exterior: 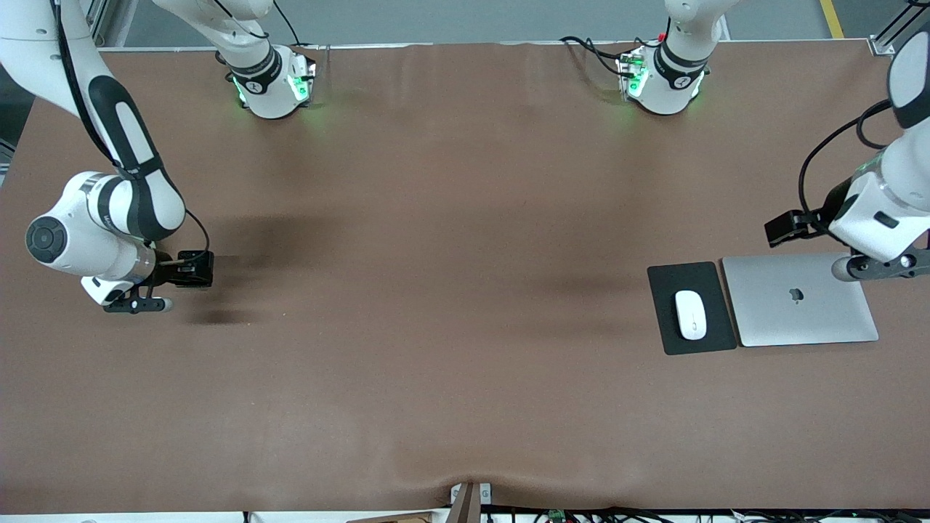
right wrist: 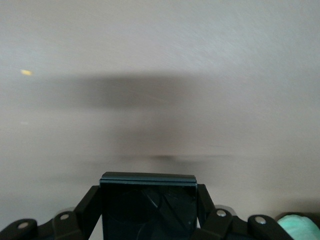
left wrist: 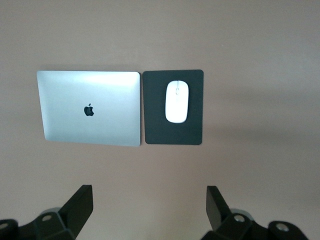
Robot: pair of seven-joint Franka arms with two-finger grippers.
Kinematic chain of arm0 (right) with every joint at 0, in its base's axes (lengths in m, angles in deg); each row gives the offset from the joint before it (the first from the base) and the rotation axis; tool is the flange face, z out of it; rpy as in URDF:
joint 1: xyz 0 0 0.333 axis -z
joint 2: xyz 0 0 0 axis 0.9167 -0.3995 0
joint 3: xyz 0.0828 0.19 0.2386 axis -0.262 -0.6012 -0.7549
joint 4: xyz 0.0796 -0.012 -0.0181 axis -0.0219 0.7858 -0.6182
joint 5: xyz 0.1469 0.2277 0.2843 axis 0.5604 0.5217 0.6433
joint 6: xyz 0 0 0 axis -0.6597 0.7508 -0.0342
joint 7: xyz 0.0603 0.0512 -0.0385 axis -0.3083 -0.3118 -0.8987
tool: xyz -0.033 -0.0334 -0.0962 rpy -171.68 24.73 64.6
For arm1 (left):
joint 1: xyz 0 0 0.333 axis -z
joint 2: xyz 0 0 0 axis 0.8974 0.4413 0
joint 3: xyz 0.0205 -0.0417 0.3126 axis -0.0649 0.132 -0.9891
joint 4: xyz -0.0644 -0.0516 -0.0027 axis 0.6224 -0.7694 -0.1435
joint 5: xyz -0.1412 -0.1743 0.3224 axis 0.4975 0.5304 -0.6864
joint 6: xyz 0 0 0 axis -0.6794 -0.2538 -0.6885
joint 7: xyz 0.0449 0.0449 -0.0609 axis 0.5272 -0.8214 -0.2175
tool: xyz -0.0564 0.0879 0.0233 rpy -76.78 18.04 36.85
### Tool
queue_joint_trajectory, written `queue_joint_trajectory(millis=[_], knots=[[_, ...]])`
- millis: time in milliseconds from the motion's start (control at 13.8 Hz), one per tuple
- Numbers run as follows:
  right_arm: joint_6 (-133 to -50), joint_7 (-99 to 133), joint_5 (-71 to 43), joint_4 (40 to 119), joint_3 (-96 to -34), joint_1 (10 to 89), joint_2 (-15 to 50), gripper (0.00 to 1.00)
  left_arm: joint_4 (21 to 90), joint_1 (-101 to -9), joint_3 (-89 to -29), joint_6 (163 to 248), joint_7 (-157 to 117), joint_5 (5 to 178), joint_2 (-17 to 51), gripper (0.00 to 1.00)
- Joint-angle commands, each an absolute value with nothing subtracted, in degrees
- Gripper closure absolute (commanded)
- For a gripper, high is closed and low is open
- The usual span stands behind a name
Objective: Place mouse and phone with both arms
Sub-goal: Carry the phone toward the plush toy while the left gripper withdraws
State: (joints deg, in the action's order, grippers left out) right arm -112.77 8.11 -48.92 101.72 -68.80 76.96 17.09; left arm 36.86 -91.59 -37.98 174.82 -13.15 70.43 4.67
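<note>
Already the mouse (exterior: 690, 314) lies on its pad (exterior: 691, 308) beside the laptop (exterior: 799, 299); my left gripper (left wrist: 147, 207) hangs spread above the laptop. My right gripper (right wrist: 148, 210) clasps the phone (right wrist: 148, 206) over bare table (exterior: 436, 218), unplaced.

Middle of table (exterior: 450, 290): bare brown cloth, wide room to pass.
Left arm's end: laptop (exterior: 799, 299) and dark pad (exterior: 662, 280) lie touching side by side; mouse (exterior: 690, 314) sits on the pad.
Left gripper (left wrist: 147, 210): spread wide over the laptop's edge.
Right arm's end: right gripper (right wrist: 148, 212) clamps the phone (right wrist: 148, 200) above bare cloth.
</note>
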Motion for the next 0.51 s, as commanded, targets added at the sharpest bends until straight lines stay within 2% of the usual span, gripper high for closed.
queue_joint_trajectory(millis=[0, 290, 435], knots=[[-114.2, 7.2, -49.7, 102.0, -70.1, 81.0, 15.4, 1.00, 35.7, -91.6, -38.8, 170.5, -17.0, 74.2, 0.1, 0.00], [-115.5, 7.1, -49.7, 101.9, -70.1, 83.3, 13.6, 1.00, 38.4, -79.0, -54.2, 170.4, -17.7, 79.3, -4.9, 0.00], [-115.6, 6.9, -49.7, 101.7, -70.1, 84.5, 12.8, 1.00, 41.5, -73.2, -59.9, 170.4, -17.7, 79.7, -8.2, 0.00]])
